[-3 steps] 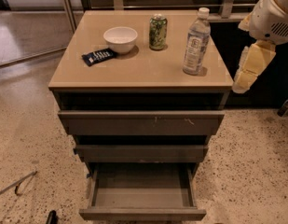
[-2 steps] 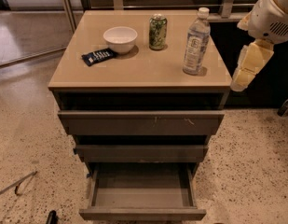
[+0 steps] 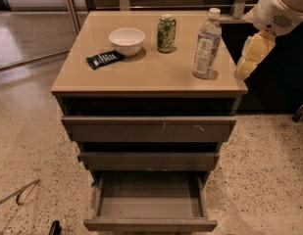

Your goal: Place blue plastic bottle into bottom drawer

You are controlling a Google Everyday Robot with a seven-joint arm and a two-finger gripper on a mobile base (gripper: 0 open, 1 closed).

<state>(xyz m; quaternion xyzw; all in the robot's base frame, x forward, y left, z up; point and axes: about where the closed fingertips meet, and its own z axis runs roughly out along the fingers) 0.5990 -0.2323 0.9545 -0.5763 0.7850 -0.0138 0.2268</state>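
Camera view: gripper [image 3: 244,67] hangs just off worktop's [image 3: 141,77] right edge, pointing down. It is right of blue plastic bottle [image 3: 206,44], near but apart, touching nothing. Jaws' spread: cannot tell.

Bottle stands upright on worktop, right side, white cap on. Green can [image 3: 166,33] to its left, then white bowl [image 3: 126,40], with dark packet [image 3: 104,59] beside bowl.

Bottom drawer [image 3: 148,214] is pulled out, well below bottle.
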